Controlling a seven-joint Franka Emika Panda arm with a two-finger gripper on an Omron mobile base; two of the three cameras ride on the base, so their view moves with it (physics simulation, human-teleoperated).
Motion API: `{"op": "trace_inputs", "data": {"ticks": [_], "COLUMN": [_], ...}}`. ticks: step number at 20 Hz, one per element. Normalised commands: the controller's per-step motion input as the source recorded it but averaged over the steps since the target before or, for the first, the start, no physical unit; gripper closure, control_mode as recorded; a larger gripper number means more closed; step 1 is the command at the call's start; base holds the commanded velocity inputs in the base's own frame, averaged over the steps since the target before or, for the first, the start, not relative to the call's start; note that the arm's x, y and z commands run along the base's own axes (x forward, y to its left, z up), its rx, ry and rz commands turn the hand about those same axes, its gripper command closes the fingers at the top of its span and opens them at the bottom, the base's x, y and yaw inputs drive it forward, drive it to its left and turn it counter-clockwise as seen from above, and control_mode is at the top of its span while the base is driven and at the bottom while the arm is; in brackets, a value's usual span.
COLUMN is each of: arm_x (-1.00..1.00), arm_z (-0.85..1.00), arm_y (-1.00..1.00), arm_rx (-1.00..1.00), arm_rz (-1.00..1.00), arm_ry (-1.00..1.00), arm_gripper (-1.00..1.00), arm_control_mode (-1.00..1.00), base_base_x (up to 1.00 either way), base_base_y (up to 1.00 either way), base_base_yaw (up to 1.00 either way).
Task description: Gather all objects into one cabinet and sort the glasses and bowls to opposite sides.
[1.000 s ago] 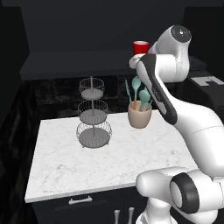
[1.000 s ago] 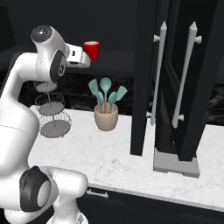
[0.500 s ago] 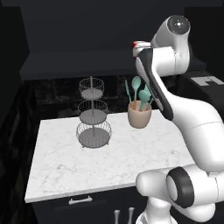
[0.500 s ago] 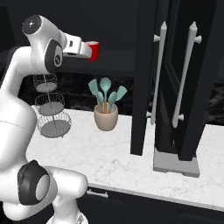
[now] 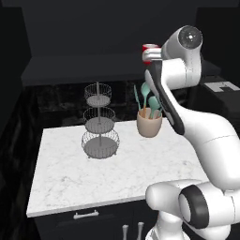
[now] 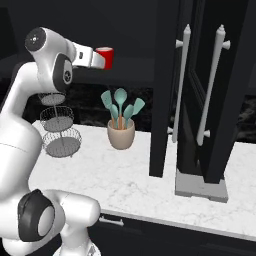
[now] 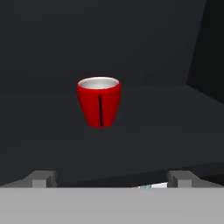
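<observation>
A small red cup (image 7: 99, 101) stands upright on a dark shelf (image 7: 166, 127), straight ahead of my gripper (image 7: 111, 180) and apart from it. The gripper's two fingers are spread wide with nothing between them. In the right base view the open gripper (image 6: 94, 57) is level, just left of the red cup (image 6: 105, 57), high above the counter. The left base view shows the red cup (image 5: 150, 48) peeking out behind my arm. The black cabinet doors (image 6: 225, 100) with long silver bar handles (image 6: 181, 85) stand at the right.
A beige pot of teal utensils (image 6: 121, 132) and a three-tier wire stand (image 6: 60, 127) sit on the white marble counter (image 5: 93, 178) below the hand. A grey block (image 6: 201, 186) lies at the foot of the cabinet doors.
My arm's upper joints have sunk a little and the hand has levelled out. The red cup has stayed in the same spot and the fingers have stayed wide.
</observation>
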Motion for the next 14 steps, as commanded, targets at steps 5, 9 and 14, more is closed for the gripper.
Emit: {"op": "trace_inputs", "data": {"ticks": [5, 9, 14], "arm_x": [0.15, 0.07, 0.15], "arm_z": [0.32, 0.04, -0.35], "arm_y": [-0.08, 0.0, 0.0], "arm_rx": [0.09, 0.03, -0.02], "arm_rz": [0.08, 0.04, 0.0], "arm_ry": [0.1, 0.05, -0.06], "arm_gripper": [-1.0, -1.0, -1.0], "arm_control_mode": [-1.0, -1.0, -1.0], "base_base_x": [0.0, 0.0, 0.0], "base_base_y": [0.0, 0.0, 0.0], "base_base_yaw": [0.0, 0.0, 0.0]}}
